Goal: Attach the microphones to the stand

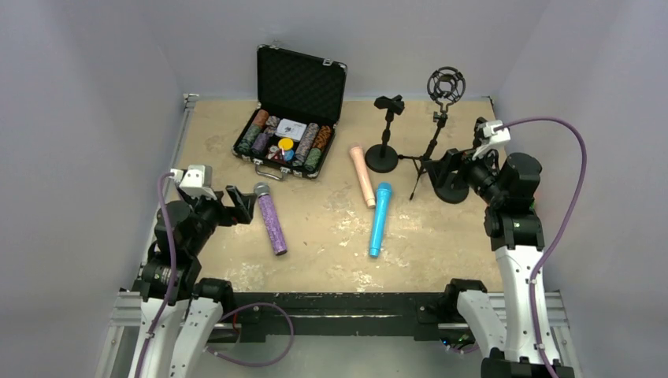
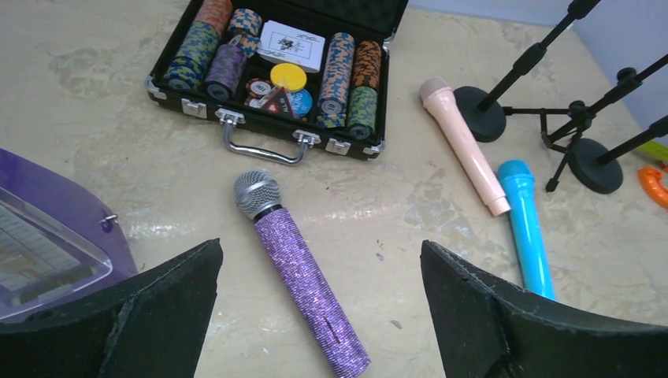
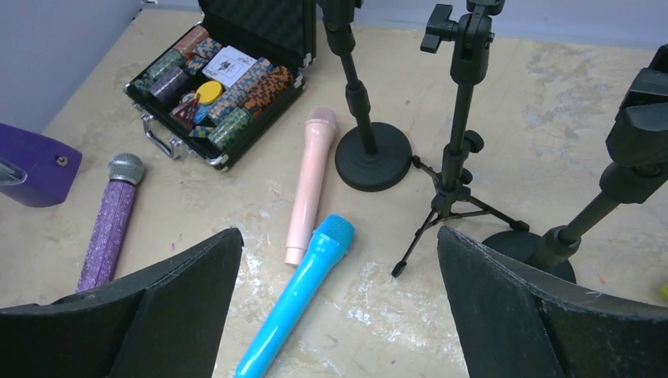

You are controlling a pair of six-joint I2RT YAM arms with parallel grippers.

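The glittery purple microphone with a grey mesh head lies on the table at the left. It also shows in the left wrist view. The pale pink microphone and the bright blue microphone lie side by side at the middle. A round-base stand, a tripod stand with a ring mount and a third stand's base are at the back right. My left gripper is open and empty, above the purple microphone's head end. My right gripper is open and empty by the stands; its view looks down on the blue microphone.
An open black case of poker chips sits at the back left, its handle toward the purple microphone. Grey walls close in the table on three sides. A small orange object lies at the far right.
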